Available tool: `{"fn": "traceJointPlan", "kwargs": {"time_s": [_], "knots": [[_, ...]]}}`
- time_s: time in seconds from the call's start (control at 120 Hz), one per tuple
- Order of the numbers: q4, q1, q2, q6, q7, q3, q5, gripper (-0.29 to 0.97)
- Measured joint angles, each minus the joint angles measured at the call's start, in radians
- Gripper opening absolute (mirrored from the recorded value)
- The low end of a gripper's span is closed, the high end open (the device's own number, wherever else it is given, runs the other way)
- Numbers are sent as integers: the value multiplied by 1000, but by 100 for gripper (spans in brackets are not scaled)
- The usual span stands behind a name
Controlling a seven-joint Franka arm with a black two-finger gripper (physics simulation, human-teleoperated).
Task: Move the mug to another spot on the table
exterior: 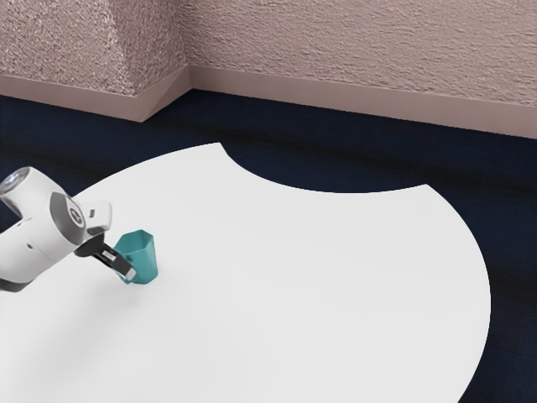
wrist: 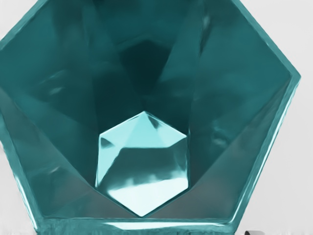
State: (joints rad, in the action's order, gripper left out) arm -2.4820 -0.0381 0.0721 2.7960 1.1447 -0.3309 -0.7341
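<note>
The mug (exterior: pixel 139 256) is teal and faceted, with a six-sided mouth, and stands on the white table (exterior: pixel 319 285) near its edge at the exterior view's left. My gripper (exterior: pixel 122 264) is down below the mug's rim on the side nearest the arm, next to that wall. From the wrist view I look straight down into the mug (wrist: pixel 142 161), whose pale hexagonal bottom sits below the hand. The mug's near wall lies right beside the hand.
The white table stretches wide toward the exterior view's right and front, with a curved notch cut into its far edge (exterior: pixel 277 180). Dark blue floor (exterior: pixel 352 134) and a pinkish wall (exterior: pixel 336 42) lie beyond.
</note>
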Motion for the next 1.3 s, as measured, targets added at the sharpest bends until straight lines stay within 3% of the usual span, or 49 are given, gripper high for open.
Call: {"fn": "traceJointPlan", "kwargs": {"time_s": [0.383, 0.975, 1.3], "knots": [[13, 15, 11, 0, 19, 14, -25, 34], [17, 22, 13, 4, 32, 24, -26, 7], [37, 22, 7, 9, 34, 35, -25, 4]]}}
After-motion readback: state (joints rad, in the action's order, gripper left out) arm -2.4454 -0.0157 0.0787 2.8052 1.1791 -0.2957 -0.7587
